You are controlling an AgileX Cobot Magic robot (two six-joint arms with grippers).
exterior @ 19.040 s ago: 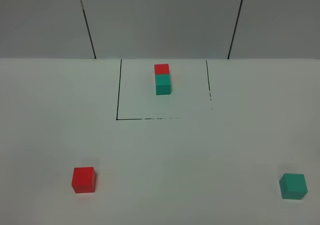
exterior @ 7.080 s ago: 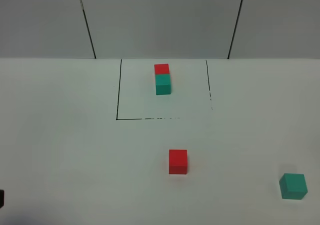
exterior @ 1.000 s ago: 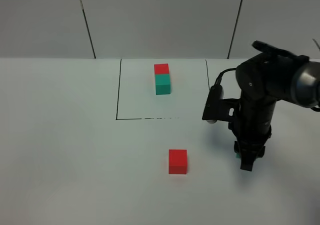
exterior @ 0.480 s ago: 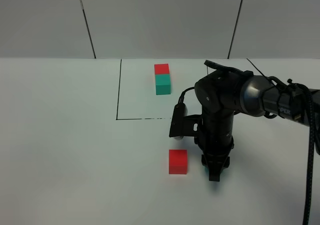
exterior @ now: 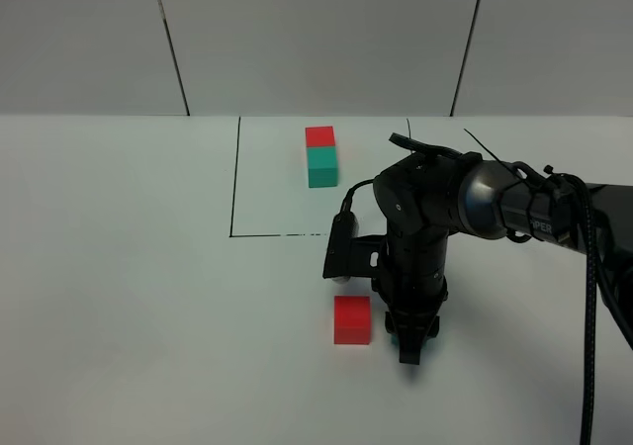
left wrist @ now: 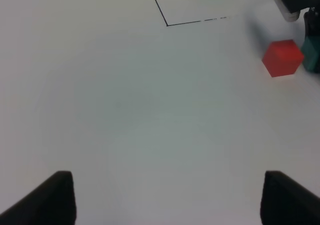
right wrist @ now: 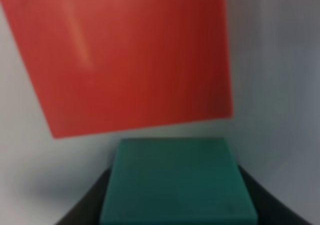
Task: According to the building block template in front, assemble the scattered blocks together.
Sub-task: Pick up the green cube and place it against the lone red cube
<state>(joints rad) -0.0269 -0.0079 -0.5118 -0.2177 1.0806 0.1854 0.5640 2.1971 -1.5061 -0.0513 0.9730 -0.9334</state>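
Joining step, by the look of it: right gripper clenched on the teal green cube, low over the table and just right of the red cube, close beside it, contact impossible to tell. Left gripper spread wide and empty, well apart from both cubes. Building block template inside the black outline, far of the loose pair: red at the far end, teal at the near end, long axis running far to near. Calls next, probably, for bringing teal left to the right face of red, pressing the faces flush, then letting go. Shows red slightly skewed against teal in the right wrist view, so likely needs a small twist first
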